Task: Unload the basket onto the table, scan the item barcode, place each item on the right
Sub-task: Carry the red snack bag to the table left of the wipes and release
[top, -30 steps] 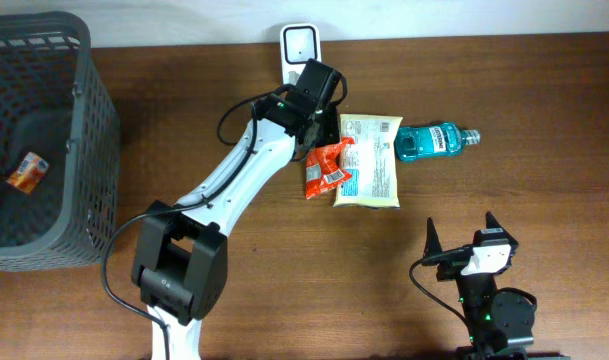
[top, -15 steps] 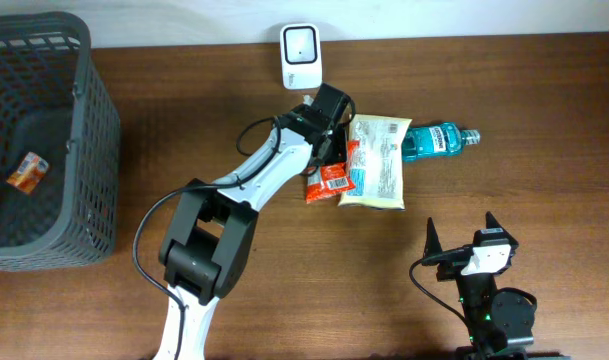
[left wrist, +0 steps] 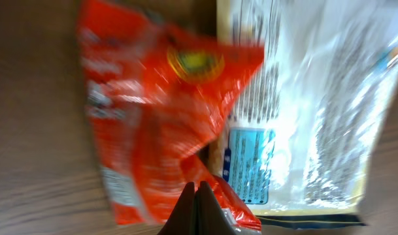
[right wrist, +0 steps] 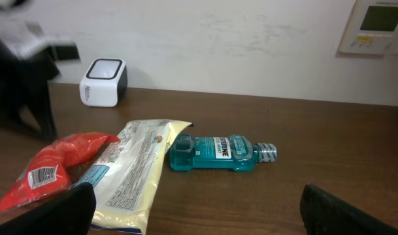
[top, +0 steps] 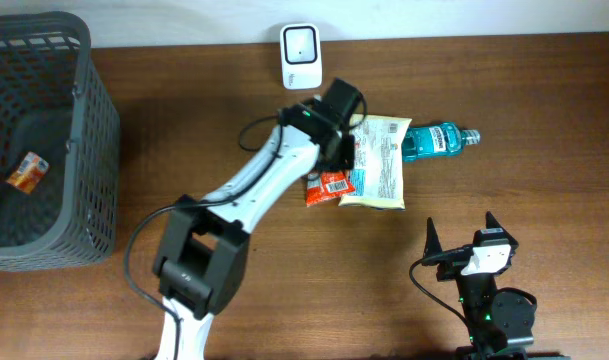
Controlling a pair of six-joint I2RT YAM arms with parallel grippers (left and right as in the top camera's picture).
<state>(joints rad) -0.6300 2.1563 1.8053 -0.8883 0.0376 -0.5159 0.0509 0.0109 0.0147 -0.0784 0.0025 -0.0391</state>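
While my left gripper, jaws together, moves above red snack packet beside white pouch, holding nothing, my right gripper rests clear, jaws spread

- Red packet at the left end effector: glossy, crinkled plastic film.
- Pale pouch beside it: shiny film.
- Bottle beyond: clear teal plastic.
- Surface: matt wood grain.

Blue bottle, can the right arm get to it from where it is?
Probably yes. The blue bottle lies in front of the open right pincer, with only bare table between them.
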